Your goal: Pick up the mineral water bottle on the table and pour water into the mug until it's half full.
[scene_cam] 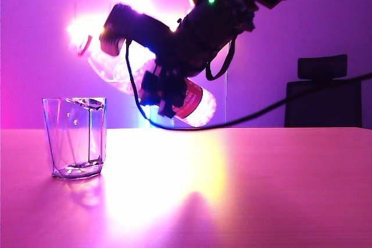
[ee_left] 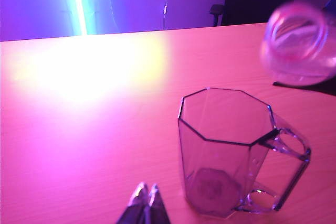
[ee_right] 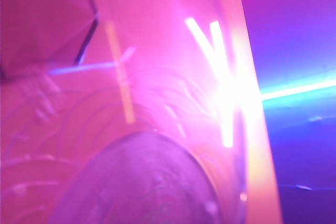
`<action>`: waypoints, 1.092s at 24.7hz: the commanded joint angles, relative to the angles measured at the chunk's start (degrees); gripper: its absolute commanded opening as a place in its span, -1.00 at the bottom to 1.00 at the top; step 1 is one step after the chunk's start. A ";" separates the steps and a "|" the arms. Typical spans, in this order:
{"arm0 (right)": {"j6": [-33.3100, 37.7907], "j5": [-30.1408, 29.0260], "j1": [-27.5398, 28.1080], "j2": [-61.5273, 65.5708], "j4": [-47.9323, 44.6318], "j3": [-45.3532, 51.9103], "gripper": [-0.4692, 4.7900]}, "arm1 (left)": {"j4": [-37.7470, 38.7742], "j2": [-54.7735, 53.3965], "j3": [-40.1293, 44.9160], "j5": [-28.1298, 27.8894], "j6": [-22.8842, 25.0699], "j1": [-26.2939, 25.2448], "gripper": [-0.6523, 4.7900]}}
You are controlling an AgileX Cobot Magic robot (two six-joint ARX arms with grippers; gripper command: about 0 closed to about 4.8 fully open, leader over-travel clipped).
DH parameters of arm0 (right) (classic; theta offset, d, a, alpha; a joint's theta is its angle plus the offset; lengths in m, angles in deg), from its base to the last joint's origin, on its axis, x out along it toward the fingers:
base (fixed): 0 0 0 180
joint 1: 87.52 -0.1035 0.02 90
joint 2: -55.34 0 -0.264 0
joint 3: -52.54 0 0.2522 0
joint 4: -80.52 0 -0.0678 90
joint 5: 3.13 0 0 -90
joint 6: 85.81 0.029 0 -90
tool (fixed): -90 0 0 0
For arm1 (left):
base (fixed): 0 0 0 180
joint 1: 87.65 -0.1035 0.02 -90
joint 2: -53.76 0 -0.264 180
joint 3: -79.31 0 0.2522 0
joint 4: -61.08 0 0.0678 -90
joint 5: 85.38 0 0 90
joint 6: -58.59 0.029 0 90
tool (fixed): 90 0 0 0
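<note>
Exterior view: the right gripper (scene_cam: 165, 94) hangs above the table (scene_cam: 244, 190), clamped around the mineral water bottle (scene_cam: 195, 104) at its red-and-white label. The bottle is tilted steeply, base at about 4 o'clock, neck at about 10 o'clock. The neck end (scene_cam: 87, 45) is washed out by a bright light strip behind it, so the mouth cannot be made out there. The arm's upper part is cut off by the frame edge. A black cable (scene_cam: 273, 108) trails from the arm toward 3 o'clock.

The mug (scene_cam: 75, 137) stands upright on the table, at roughly 7 o'clock from the bottle neck and apart from it. Whether any water lies inside is not readable (glare and tint hide any level).

Left wrist view: the left gripper (ee_left: 144, 203) shows only its fingertips (ee_left: 138, 198) at the frame edge, pressed together with nothing between them, poised over bare table (ee_left: 79, 145). The mug (ee_left: 226, 150) is near, at about 2 o'clock from the tips, its handle (ee_left: 286, 171) on the far side from the gripper. The bottle's open mouth (ee_left: 299, 38) is blurred, up above and beyond the mug, partly cut off.

Right wrist view: mostly smear. Ribbed clear plastic of the bottle (ee_right: 142, 182) fills the lower left and middle of the frame; the fingers cannot be distinguished. A dark mug edge (ee_right: 86, 40) shows faintly.
</note>
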 commanded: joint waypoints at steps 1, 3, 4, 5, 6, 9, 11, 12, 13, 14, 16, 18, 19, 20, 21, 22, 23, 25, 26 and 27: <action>-4.37 4.07 -0.24 0.59 -5.49 -0.90 -0.02 | -0.28 0.00 -0.20 0.24 -0.15 0.59 -0.77; -5.09 6.14 -0.55 1.16 -6.73 -0.92 -0.02 | -0.31 0.00 -0.17 0.24 -0.15 1.18 -0.77; -6.01 7.32 -0.59 1.44 -7.21 -1.01 -0.02 | -0.28 0.00 -0.17 0.24 -0.15 1.51 -0.77; -6.93 7.91 -0.66 1.46 -7.23 -1.07 -0.02 | -0.26 0.00 -0.20 0.24 -0.15 1.81 -0.77; -7.69 8.31 -0.68 1.60 -7.23 -1.16 -0.02 | -0.28 0.00 -0.17 0.26 -0.15 2.05 -0.77; -10.75 9.18 -0.68 1.75 -7.32 -1.29 -0.02 | -0.28 0.00 -0.20 0.26 -0.15 2.58 -0.77; -12.87 10.80 -0.68 1.75 -7.93 -1.29 -0.02 | -0.28 0.00 -0.20 0.24 -0.15 2.58 -0.77; -13.53 12.11 -0.68 1.77 -8.94 -1.29 -0.02 | -0.28 0.00 -0.20 0.24 -0.15 2.58 -0.77; -13.90 12.50 -0.68 1.77 -9.77 -1.29 -0.02 | -0.28 0.00 -0.20 0.26 -0.15 2.58 -0.77; -14.73 13.25 -0.68 1.77 -10.49 -1.31 -0.02 | -0.28 0.00 -0.20 0.24 -0.15 2.58 -0.77; -16.44 13.22 -0.70 1.77 -11.67 -1.33 -0.02 | -0.28 0.00 -0.20 0.24 -0.15 2.58 -0.77; -18.78 13.18 -0.68 1.77 -12.79 -1.36 -0.02 | -0.28 0.00 -0.20 0.24 -0.15 2.58 -0.77; -19.37 13.16 -0.68 1.77 -12.92 -1.36 -0.02 | -0.28 0.00 -0.20 0.24 -0.15 2.58 -0.77; -20.44 13.16 -0.70 1.77 -13.03 -1.36 -0.02 | -0.28 0.00 -0.20 0.24 -0.15 2.58 -0.77; -21.57 13.16 -0.70 1.77 -13.03 -1.36 -0.02 | -0.28 0.00 -0.20 0.24 -0.15 2.58 -0.77; -22.36 13.18 -0.70 1.77 -13.00 -1.36 -0.02 | -0.28 0.00 -0.17 0.24 -0.15 2.58 -0.77; -22.56 13.18 -0.68 1.77 -13.00 -1.36 -0.02 | -0.28 0.00 -0.20 0.24 -0.15 2.58 -0.77; -22.62 13.18 -0.68 1.77 -13.03 -1.36 -0.02 | -0.28 0.00 -0.17 0.24 -0.15 2.58 -0.77; -23.06 13.27 -0.68 1.77 -13.05 -1.36 -0.02 | -0.28 0.00 -0.20 0.24 -0.15 2.58 -0.77; -23.71 13.35 -0.68 1.77 -13.00 -1.36 -0.02 | -0.28 0.00 -0.20 0.24 -0.15 2.58 -0.77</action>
